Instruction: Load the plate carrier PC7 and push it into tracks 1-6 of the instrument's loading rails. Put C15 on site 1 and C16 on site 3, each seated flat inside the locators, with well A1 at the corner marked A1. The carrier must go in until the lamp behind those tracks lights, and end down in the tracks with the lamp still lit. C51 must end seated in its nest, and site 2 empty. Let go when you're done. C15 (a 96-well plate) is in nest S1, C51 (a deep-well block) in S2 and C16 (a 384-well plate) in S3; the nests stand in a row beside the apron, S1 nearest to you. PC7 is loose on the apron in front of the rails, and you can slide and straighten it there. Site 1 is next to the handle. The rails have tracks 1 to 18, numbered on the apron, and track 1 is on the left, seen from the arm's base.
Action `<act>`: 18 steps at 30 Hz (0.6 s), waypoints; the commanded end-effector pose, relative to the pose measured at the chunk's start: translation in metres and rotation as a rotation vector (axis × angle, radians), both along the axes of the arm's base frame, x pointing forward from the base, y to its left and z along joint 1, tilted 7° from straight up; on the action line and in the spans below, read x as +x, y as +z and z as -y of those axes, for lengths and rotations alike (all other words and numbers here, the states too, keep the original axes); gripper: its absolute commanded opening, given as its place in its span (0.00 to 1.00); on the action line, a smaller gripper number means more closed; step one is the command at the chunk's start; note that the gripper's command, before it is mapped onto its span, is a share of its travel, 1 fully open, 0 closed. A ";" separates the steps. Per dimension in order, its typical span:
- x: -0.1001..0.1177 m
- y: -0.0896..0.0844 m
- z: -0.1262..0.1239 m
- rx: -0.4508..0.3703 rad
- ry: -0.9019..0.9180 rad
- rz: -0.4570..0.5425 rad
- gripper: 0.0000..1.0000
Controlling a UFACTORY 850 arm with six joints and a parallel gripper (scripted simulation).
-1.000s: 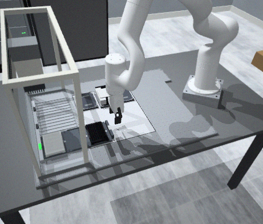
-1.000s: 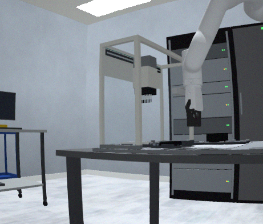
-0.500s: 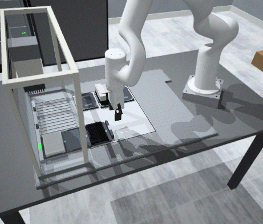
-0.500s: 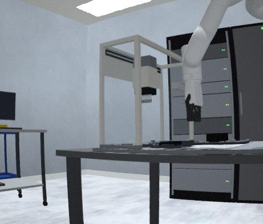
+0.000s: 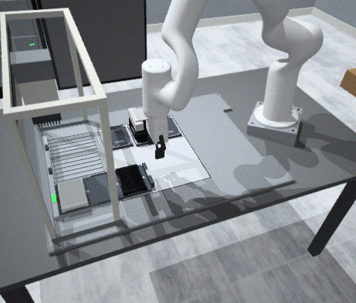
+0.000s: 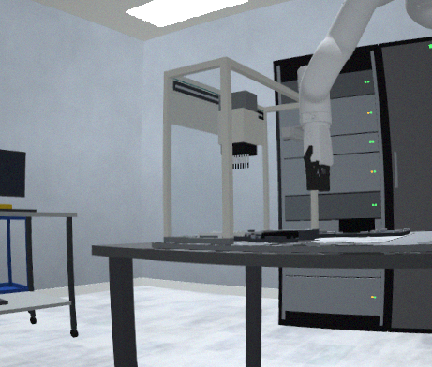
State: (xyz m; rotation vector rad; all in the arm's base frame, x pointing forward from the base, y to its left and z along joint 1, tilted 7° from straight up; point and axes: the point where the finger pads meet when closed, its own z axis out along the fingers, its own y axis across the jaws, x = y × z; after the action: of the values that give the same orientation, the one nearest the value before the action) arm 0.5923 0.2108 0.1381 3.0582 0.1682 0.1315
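Top view: gripper (image 5: 160,151), fingers parted wide, holding nothing, hangs over the light apron just in front of the nest row. Deep-well block C51 (image 5: 138,124) sits in its nest directly behind it. Carrier PC7 (image 5: 103,188) lies partly inside the instrument frame (image 5: 109,154), its long axis apparently along the tracks; a dark plate (image 5: 131,179) rides at its handle end, below-left of the gripper.

Exterior view: gripper (image 6: 317,174) hovers well above the table (image 6: 182,251); plates too foreshortened to identify.

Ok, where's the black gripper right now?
In the top view, the black gripper hangs open above the pale apron, between the nests and the black plate.
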 end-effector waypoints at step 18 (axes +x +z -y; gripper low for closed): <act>-0.002 0.032 -0.003 0.001 0.000 0.002 0.82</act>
State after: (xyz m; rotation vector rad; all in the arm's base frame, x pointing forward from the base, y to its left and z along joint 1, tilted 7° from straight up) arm 0.5899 0.2127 0.1646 3.0582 0.1682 0.1316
